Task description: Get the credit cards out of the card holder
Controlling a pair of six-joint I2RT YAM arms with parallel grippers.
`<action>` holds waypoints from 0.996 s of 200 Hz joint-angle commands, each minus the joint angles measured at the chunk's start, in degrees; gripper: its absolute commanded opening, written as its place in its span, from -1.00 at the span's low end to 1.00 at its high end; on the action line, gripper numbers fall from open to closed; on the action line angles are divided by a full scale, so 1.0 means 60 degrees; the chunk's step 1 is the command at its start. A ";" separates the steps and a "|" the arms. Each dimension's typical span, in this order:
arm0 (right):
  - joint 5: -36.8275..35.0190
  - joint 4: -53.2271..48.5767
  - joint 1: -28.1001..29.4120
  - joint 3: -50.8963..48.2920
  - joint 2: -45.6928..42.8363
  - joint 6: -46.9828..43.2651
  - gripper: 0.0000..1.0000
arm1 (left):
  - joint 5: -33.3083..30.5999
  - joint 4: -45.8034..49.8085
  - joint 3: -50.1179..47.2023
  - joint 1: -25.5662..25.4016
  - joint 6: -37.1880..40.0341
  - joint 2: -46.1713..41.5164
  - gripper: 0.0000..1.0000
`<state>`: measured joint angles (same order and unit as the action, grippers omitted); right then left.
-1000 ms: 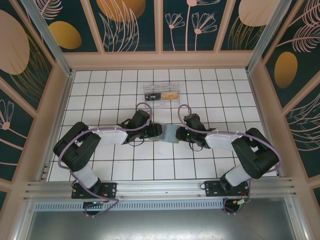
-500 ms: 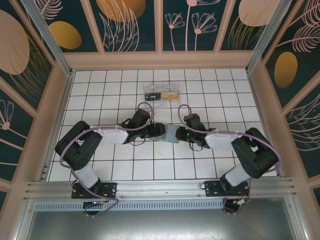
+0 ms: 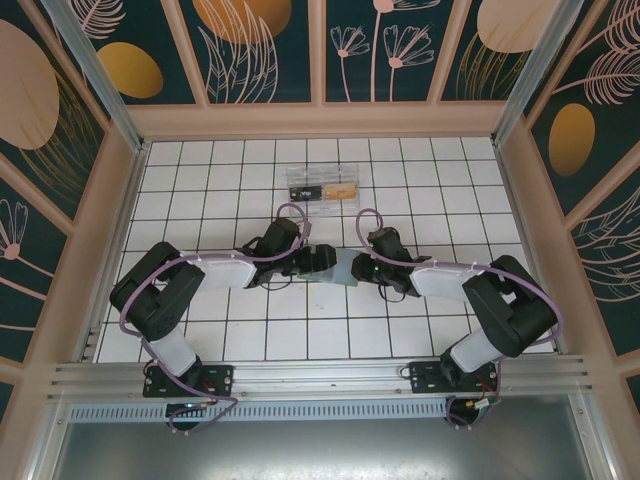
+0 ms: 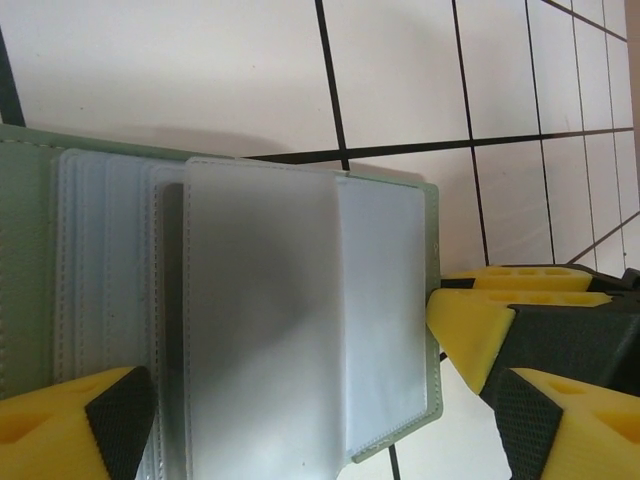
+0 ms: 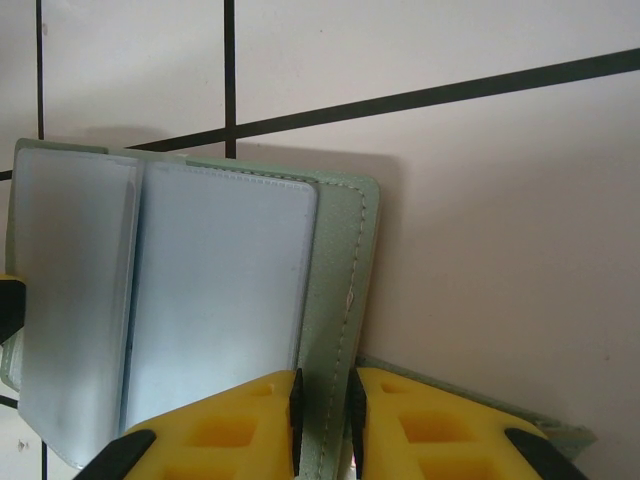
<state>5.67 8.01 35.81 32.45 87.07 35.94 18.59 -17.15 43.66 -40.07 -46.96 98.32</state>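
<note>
The green card holder (image 3: 345, 268) lies open on the tiled table between both grippers. In the left wrist view its frosted plastic sleeves (image 4: 260, 320) fan out over the green cover. I cannot tell whether the sleeves hold cards. My left gripper (image 3: 324, 259) (image 4: 320, 425) stands wide open, with a finger on either side of the sleeves and gripping nothing. My right gripper (image 3: 362, 268) (image 5: 322, 400) is part open at the green cover's stitched edge (image 5: 345, 270). Its yellow fingers (image 4: 475, 330) touch the holder's right edge in the left wrist view.
A clear packet with a dark card and a gold card (image 3: 322, 188) lies on the tiles behind the grippers. Wooden walls (image 3: 320, 120) enclose the table on three sides. Open tiles lie to the left, right and front of the holder.
My left gripper's jaws have opened wide and let go of the holder's sleeves. The right gripper has stayed part open, and the holder has hardly moved.
</note>
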 commanded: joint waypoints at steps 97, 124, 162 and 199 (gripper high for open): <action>0.0141 -0.0044 -0.0007 -0.0149 0.0281 -0.0085 -0.53 | 0.0671 -0.0646 -0.0264 -0.0056 -0.0235 0.0226 0.78; -0.0032 -0.0166 -0.0021 -0.0162 0.0178 -0.0037 -0.53 | 0.0510 -0.0474 -0.0274 -0.0058 -0.0177 0.0166 0.84; -0.1034 -0.0825 -0.0136 -0.0208 -0.0723 0.0132 -0.52 | 0.0331 -0.0279 -0.0227 -0.0053 -0.0142 0.0165 0.84; -0.1626 -0.1180 -0.0339 -0.0322 -0.2218 0.0081 -0.52 | 0.0118 -0.0075 -0.0187 -0.0058 -0.0064 0.0040 0.84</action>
<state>-0.34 3.03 34.70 31.35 79.61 36.40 20.34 -19.88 42.65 -40.07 -47.64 98.43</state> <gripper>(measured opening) 0.243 0.919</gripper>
